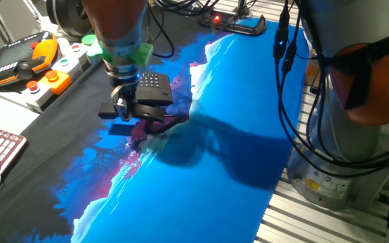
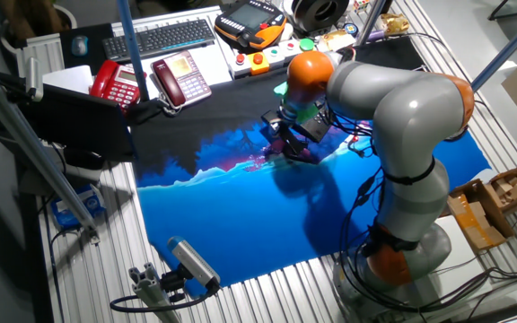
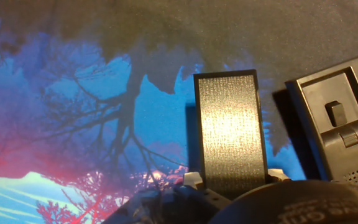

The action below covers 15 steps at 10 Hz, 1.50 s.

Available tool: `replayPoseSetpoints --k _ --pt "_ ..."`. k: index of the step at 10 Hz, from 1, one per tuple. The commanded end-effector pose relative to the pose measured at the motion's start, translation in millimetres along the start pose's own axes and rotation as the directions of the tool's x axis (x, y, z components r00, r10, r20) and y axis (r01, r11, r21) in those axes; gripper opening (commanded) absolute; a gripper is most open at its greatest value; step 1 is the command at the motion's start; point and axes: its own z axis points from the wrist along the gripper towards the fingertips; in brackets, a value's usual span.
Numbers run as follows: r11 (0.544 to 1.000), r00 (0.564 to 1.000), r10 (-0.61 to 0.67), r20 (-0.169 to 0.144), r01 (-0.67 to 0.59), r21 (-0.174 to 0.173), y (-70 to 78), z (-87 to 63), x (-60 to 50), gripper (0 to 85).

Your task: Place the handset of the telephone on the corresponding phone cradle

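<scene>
One black telephone (image 1: 155, 88) lies on the blue-and-black cloth (image 1: 201, 169), and one handset (image 1: 132, 112) hangs crosswise just beside its keypad, held in the single gripper (image 1: 121, 108). The hand view shows the phone cradle (image 3: 337, 127), bare, right of the one visible finger (image 3: 230, 134). Only the other fixed view shows two red phones (image 2: 179, 76) beyond the telephone.
</scene>
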Motion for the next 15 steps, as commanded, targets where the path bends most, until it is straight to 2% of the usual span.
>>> replayPoseSetpoints --k 1,3,5,7,9,11,13,15 --pt "1.000 1.000 0.006 0.000 -0.006 -0.008 0.0 0.1 0.0 0.7" --pt "0.999 0.999 0.035 -0.019 -0.035 -0.028 0.0 0.1 0.0 0.7" --pt "0.996 0.998 0.059 -0.010 -0.059 -0.061 0.0 0.1 0.0 0.7" --pt "0.998 1.000 0.021 -0.001 -0.021 -0.058 0.0 0.1 0.0 0.7" --pt "0.999 1.000 -0.016 -0.004 0.015 -0.052 0.0 0.1 0.0 0.7" --pt "0.999 0.999 -0.045 -0.011 0.045 -0.025 0.0 0.1 0.0 0.7" --pt "0.998 0.999 -0.049 -0.016 0.048 -0.037 -1.3 -0.6 -0.2 0.7" --pt "0.998 0.998 -0.060 -0.010 0.059 -0.032 -20.7 -12.8 -0.8 0.7"
